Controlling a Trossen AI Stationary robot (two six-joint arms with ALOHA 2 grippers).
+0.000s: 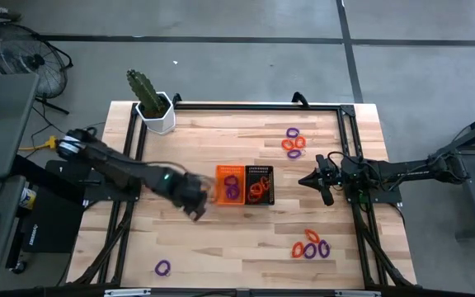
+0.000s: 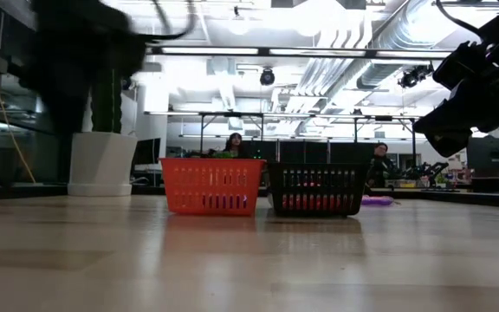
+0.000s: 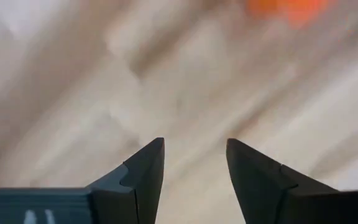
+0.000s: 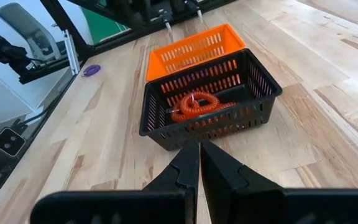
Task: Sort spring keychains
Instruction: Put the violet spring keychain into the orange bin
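My left gripper [image 1: 198, 196] sits just beside the orange bin [image 1: 228, 183], on the side away from the black bin [image 1: 260, 184]. Fingers [image 3: 148, 171] spread apart, nothing between them, bare wood table [image 3: 73, 93] ahead, an orange blur past the tips.

My right gripper [image 1: 317, 182] is on the other side, near the black bin but not touching. Fingers [image 4: 185, 168] pressed together, empty, tips pointing at the black bin's near wall [image 4: 210, 127].

Spring keychains: orange coils [image 4: 197, 104] lie inside the black bin right ahead of my right fingers. Purple coils [image 1: 232, 187] are in the orange bin, which touches the black bin on its far side from those fingers. A loose orange and purple group [image 1: 293, 142] lies on the table to one side of my right gripper, another mixed group [image 1: 311, 246] to its other side near the table edge, both apart from it. One purple keychain [image 1: 163, 267] lies alone near the table edge, well apart from my left fingers.

A potted cactus [image 1: 152, 105] stands at the table corner, well away from both grippers.
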